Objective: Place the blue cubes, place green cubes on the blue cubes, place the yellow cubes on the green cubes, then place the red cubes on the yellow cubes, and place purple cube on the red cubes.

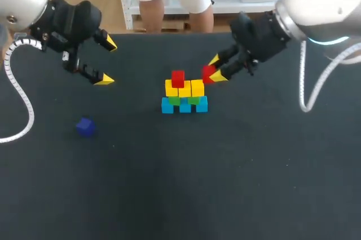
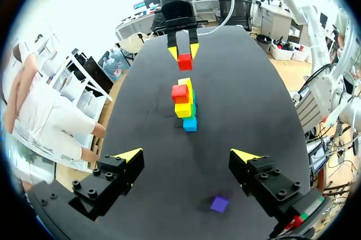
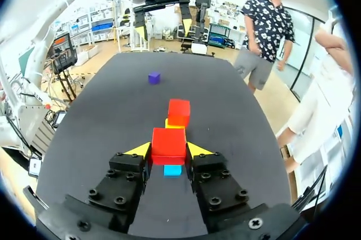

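Right gripper clamping red cube, stack ahead, purple cube apart

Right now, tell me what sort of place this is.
Probably a robotics lab bench: a black table, my left gripper and right gripper with yellow tips, the right shut on a red cube, and a stack of coloured cubes.

Broad matte black table
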Robot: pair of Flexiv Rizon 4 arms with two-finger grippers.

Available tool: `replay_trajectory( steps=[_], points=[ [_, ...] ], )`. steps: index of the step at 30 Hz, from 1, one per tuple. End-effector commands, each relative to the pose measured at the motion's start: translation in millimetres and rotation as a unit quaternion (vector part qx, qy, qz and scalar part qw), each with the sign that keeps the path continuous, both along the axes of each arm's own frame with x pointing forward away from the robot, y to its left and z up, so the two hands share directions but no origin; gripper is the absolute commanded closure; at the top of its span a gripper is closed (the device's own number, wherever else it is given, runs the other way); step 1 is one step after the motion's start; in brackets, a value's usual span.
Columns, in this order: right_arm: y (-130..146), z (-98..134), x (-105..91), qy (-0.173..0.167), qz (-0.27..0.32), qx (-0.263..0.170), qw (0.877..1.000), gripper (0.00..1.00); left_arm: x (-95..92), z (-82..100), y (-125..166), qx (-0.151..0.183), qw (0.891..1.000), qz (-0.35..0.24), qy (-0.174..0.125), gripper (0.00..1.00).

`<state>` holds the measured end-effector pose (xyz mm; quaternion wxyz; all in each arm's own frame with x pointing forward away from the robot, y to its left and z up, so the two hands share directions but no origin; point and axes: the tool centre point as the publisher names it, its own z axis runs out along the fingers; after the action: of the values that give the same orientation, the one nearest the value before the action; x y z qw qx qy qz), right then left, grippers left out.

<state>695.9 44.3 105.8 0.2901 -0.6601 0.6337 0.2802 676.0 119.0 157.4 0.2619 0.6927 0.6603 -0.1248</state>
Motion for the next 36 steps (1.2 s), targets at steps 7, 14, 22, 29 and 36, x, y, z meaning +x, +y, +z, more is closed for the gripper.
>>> replay_trajectory(
  steps=[7, 14, 22, 29, 36],
  points=[
    [19.0, -9.8, 12.1, 0.019, 0.022, 0.000, 1.000, 1.00, -0.1, -0.9, 1.3, -0.002, 1.000, -0.001, -0.001, 0.00],
    [25.8, -10.0, 14.3, 0.019, 0.024, 0.000, 1.000, 1.00, -0.1, -0.9, 1.3, -0.002, 1.000, -0.001, -0.001, 0.00],
    [29.3, -10.5, 13.0, 0.020, 0.028, 0.000, 0.999, 1.00, -0.1, -0.9, 1.3, -0.002, 1.000, -0.001, -0.001, 0.00],
    [33.1, -13.4, 11.3, 0.024, 0.030, -0.001, 0.999, 1.00, -0.1, -0.9, 1.3, -0.002, 1.000, -0.001, -0.001, 0.00],
    [35.3, -12.5, 11.1, 0.022, 0.031, 0.000, 0.999, 1.00, -0.1, -0.9, 1.3, -0.002, 1.000, -0.001, -0.001, 0.00]
  ],
)
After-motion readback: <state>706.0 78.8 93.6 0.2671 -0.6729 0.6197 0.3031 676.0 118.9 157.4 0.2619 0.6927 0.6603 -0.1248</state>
